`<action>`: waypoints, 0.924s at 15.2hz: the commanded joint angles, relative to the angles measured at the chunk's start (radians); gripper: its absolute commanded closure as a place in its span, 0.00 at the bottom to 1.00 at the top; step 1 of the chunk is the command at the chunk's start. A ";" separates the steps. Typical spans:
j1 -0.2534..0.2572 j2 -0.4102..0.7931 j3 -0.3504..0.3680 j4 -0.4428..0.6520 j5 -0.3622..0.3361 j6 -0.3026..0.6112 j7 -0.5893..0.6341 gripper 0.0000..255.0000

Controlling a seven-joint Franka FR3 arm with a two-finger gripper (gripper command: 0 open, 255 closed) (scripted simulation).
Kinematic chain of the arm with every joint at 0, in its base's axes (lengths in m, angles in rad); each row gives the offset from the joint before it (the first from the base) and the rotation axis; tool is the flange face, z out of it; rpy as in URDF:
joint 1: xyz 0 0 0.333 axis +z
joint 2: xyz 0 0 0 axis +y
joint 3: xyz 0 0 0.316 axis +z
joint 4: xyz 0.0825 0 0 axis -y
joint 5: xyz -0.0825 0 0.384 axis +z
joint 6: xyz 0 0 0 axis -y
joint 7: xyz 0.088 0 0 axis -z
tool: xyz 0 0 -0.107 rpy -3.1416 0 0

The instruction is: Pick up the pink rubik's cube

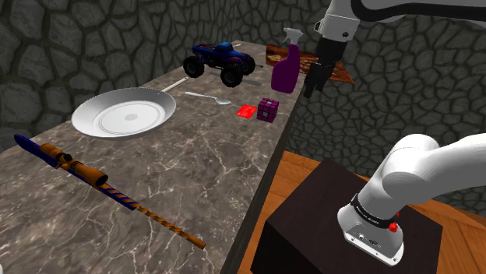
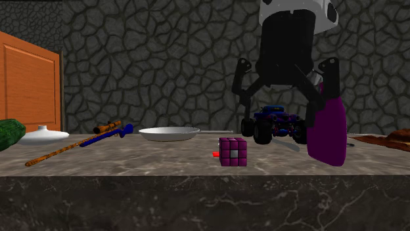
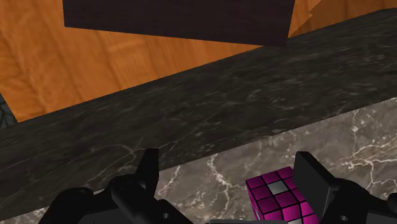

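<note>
The pink-magenta rubik's cube (image 1: 268,109) sits on the marble counter (image 1: 195,171) close to its edge beside the stand; it also shows in the second exterior view (image 2: 233,151). My black gripper (image 1: 315,82) hangs open in the air above the counter's edge, higher than the cube and to the shoulder view's right of it. In the second exterior view the gripper (image 2: 279,125) spreads wide above and right of the cube. In the wrist view the cube (image 3: 280,198) lies a little below, between the fingers (image 3: 146,173) but nearer one, untouched.
A purple spray bottle (image 1: 287,68) stands right by the gripper. A small red piece (image 1: 247,110) lies beside the cube. Further off are a blue toy truck (image 1: 220,62), a spoon (image 1: 206,96), a white frying pan and a long blue-orange toy (image 1: 101,180). The dark stand (image 1: 350,226) sits below the edge.
</note>
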 commanded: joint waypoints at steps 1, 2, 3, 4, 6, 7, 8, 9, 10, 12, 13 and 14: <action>0.000 0.000 0.000 0.000 0.000 0.000 0.000 0.00; 0.006 0.031 0.020 0.015 0.006 0.014 0.021 0.00; 0.011 0.063 0.040 0.032 0.011 0.027 0.042 0.00; 0.015 0.096 0.059 0.050 0.015 0.040 0.063 0.00; 0.023 0.163 0.096 0.090 0.020 0.063 0.106 0.00; 0.027 0.198 0.115 0.112 0.020 0.073 0.127 0.00; 0.030 0.233 0.133 0.135 0.020 0.082 0.149 0.00; 0.033 0.269 0.150 0.160 0.018 0.091 0.170 0.00; 0.035 0.306 0.167 0.186 0.015 0.098 0.192 0.00; 0.037 0.328 0.178 0.188 0.012 0.115 0.205 0.00; 0.037 0.328 0.178 0.175 0.013 0.129 0.205 0.00; 0.037 0.328 0.179 0.161 0.013 0.142 0.204 0.00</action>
